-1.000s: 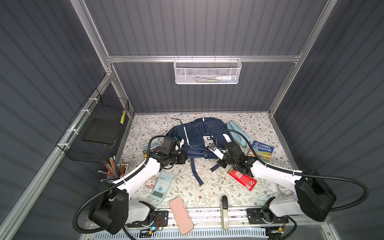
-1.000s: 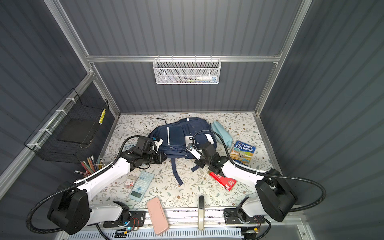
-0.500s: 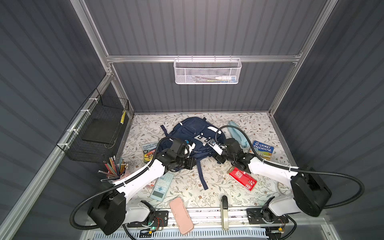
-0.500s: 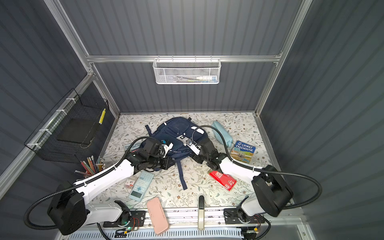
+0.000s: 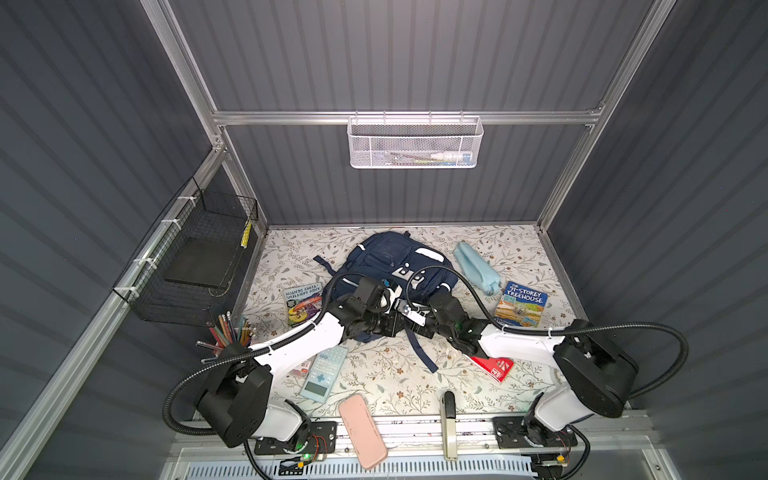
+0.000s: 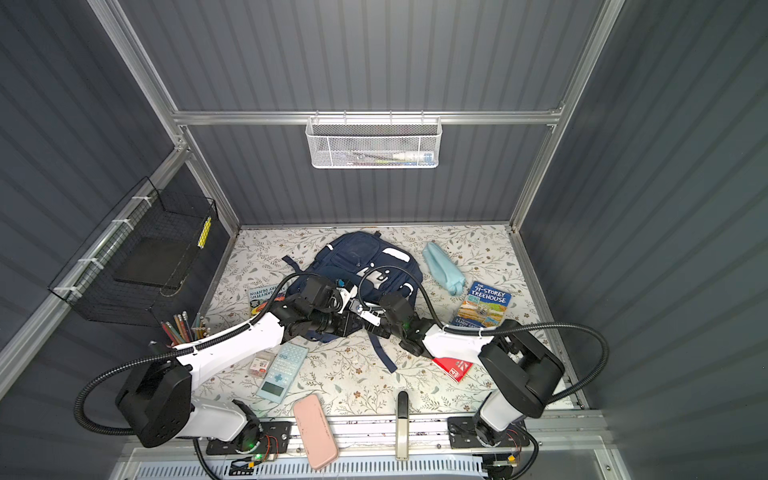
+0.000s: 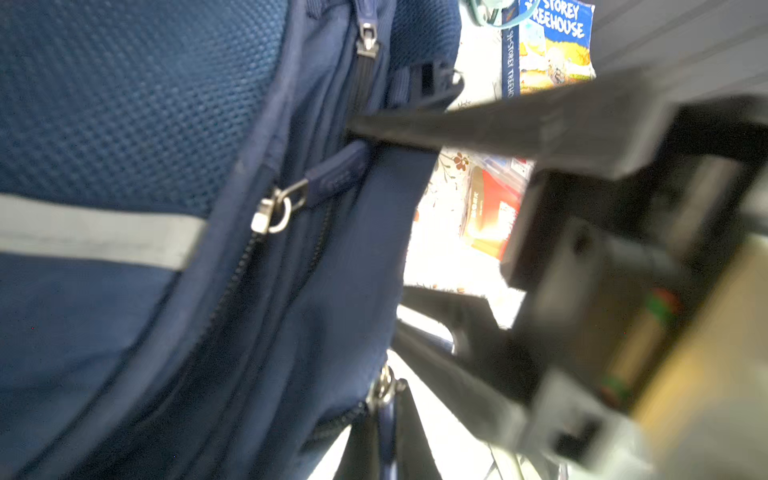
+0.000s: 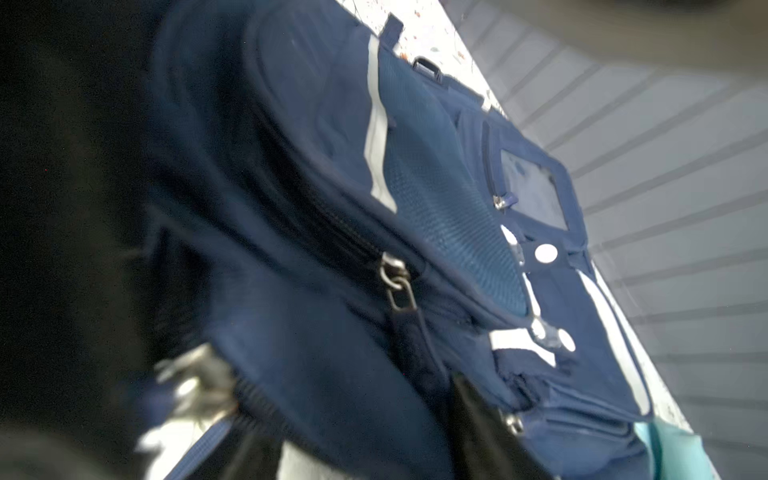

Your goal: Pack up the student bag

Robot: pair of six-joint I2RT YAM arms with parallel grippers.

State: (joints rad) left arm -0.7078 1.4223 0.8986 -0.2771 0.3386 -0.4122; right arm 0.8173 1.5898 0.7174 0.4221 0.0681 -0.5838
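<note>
The student bag (image 5: 395,262) (image 6: 361,259), a navy backpack with white stripes, lies on the floral mat in both top views. Both arms meet at its near edge. In the left wrist view my left gripper (image 7: 384,440) is shut on a navy zipper pull tab (image 7: 386,415) below a metal ring. My right gripper (image 5: 409,321) (image 8: 365,436) stands open. Its fingers (image 7: 415,129) straddle a thick fold of the bag beside another zipper pull (image 7: 332,178). Both wrist views are blurred.
A pale blue pouch (image 5: 476,268) and a Treehouse book (image 5: 521,303) lie right of the bag. A red booklet (image 5: 496,368) shows under my right arm. At the left and front are another book (image 5: 303,303), a calculator (image 5: 324,372), a pink case (image 5: 362,430) and pencils (image 5: 228,332). A black wire basket (image 5: 195,266) hangs on the left wall.
Both grippers have come together at the bag's near edge, and the bag has turned and bunched toward the back. My right gripper opened from shut. The left stayed shut.
</note>
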